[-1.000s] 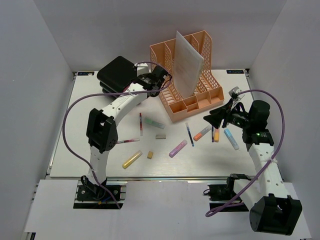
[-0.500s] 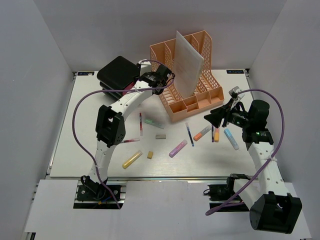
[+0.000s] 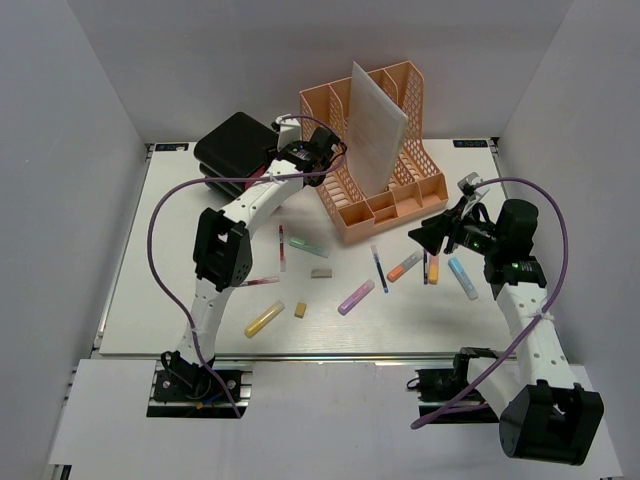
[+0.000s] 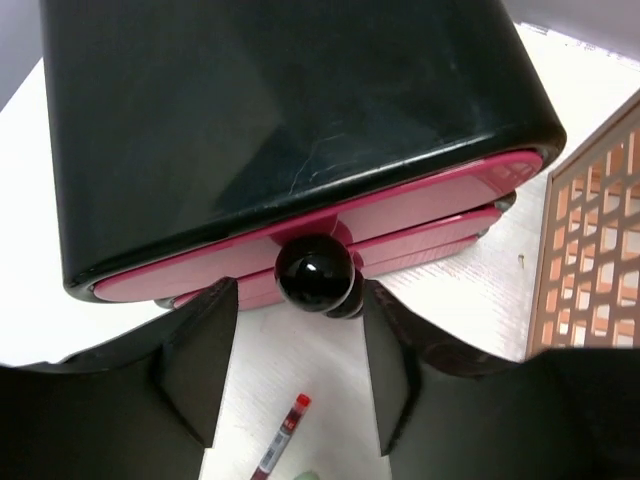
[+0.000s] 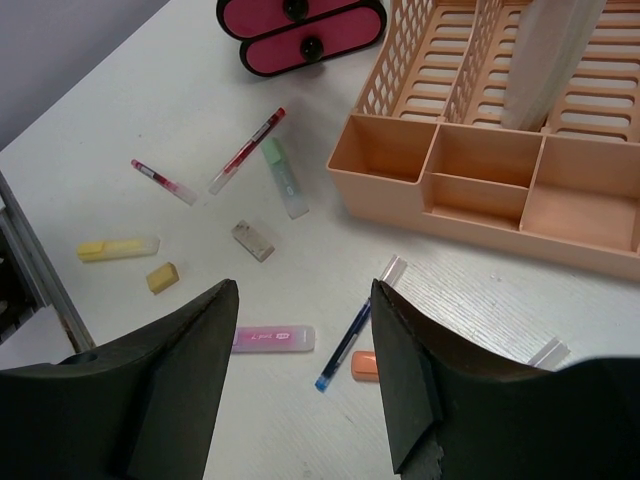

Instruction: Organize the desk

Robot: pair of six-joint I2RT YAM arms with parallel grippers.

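Desk (image 3: pixel 450 320): white tabletop filling the booth floor, carrying everything here; not yet tidy.
Left gripper (image 4: pixel 297 300): jaws spread, one finger on each side of the black knob (image 4: pixel 315 272) of the drawer unit (image 4: pixel 290 110) at the far left corner; gaps show on both sides, so nothing is gripped.
Right gripper (image 5: pixel 305 295): jaws spread and empty, hovering over the right half above a blue pen (image 5: pixel 343 345).
Risk, knob: round and glossy, so an off-centre squeeze would likely let it pop out.
Risk, unit: probably light; a pull may drag the whole box instead of sliding a drawer.
Risk, neighbours: the orange organizer (image 3: pixel 385 200) and its leaning sheet (image 3: pixel 375 125) stand just beside the left wrist and could be knocked.
Surface: smooth, matt white with metal rails; pens, highlighters and erasers lie scattered mid-desk.
Room: plain grey walls on three sides.
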